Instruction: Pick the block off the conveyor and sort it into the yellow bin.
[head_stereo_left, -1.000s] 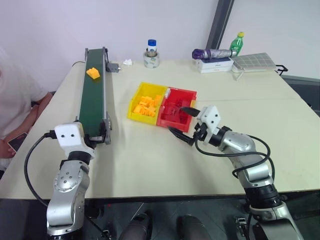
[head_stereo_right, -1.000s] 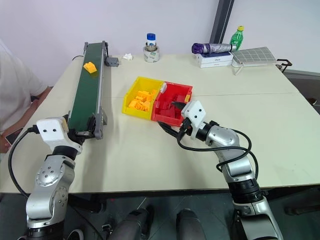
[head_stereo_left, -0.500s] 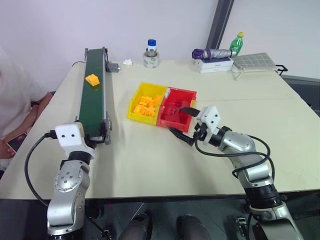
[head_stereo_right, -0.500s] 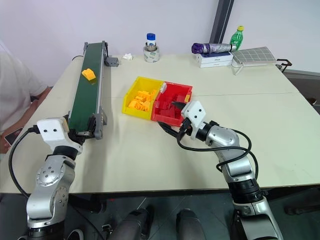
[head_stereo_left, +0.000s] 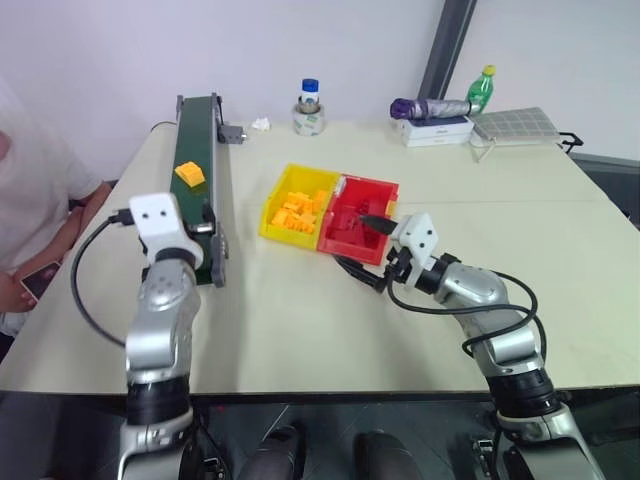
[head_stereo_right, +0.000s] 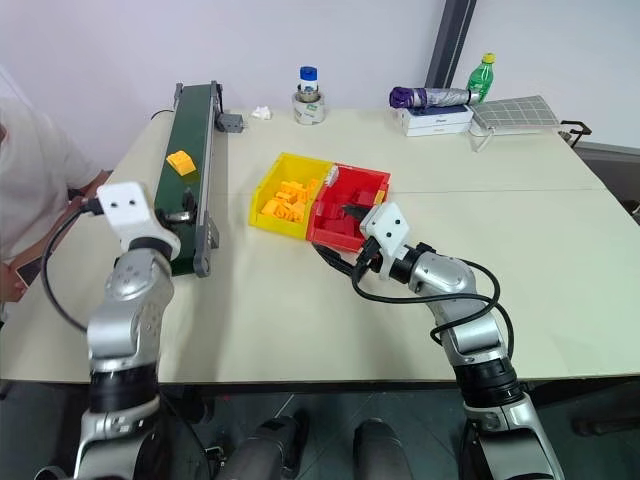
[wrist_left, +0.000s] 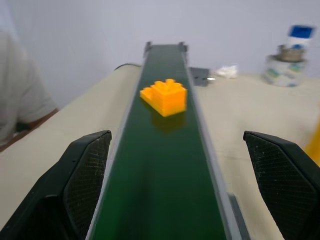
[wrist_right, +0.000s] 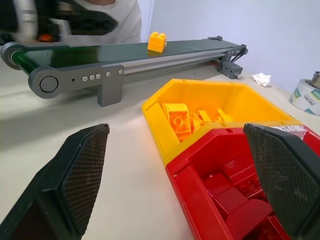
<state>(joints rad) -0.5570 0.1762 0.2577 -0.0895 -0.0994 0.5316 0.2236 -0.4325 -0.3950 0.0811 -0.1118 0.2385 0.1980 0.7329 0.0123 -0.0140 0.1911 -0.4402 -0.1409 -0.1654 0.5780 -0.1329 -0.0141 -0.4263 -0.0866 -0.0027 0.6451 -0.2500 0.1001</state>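
The block (head_stereo_left: 190, 174) lies on the conveyor (head_stereo_left: 190, 215), roughly midway along the green belt, studs up, touching nothing but the belt. The left end effector (wrist_left: 182, 200) sits low over the near end of the conveyor and points along it toward the block; it is released, its two black fingers (wrist_left: 82, 175) spread wide to either side of the belt, with the block well ahead of them and apart from both. The right end effector (head_stereo_left: 365, 250) hovers at the near edge of the red bin (head_stereo_left: 372, 190), also released, fingers splayed with nothing between them. The yellow bin (head_stereo_left: 275, 200) stands joined to the red bin's left side, between it and the conveyor, and holds a heap of orange-yellow blocks; the red bin holds red blocks. Both bins rest on the pale desk (head_stereo_left: 300, 310). At the far edge of the desk stand a tape roll with a blue-capped bottle (head_stereo_left: 309, 105) in it, a folded umbrella (head_stereo_left: 430, 106) on a box, and a green bottle (head_stereo_left: 481, 85). A person in a white shirt (head_stereo_left: 35, 190) sits beside the desk's left side.
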